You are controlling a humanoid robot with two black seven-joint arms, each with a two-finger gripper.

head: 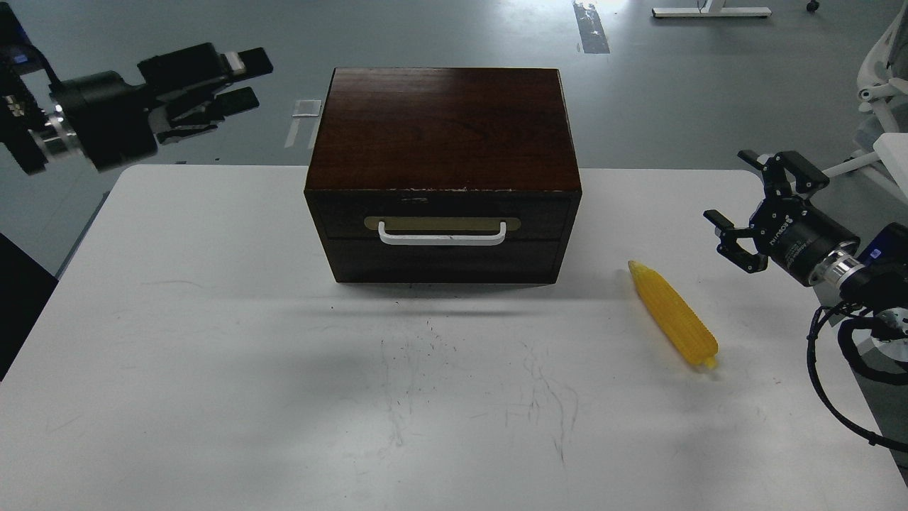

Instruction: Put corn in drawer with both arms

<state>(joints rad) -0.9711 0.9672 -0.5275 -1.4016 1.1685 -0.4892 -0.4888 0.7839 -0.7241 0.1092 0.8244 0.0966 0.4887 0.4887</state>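
One corn (pixel 672 314) lies on the white table (pixel 213 369), just left of and below the right gripper (pixel 741 206), whose jaws stand apart, holding nothing. Bare tabletop spreads in front of the box. One drawer (pixel 441 218), closed, sits well left of that gripper in the dark wooden box (pixel 443 128). The left gripper (pixel 234 85) hovers beyond the table's far-left edge, fingers wide apart, the box to its right.
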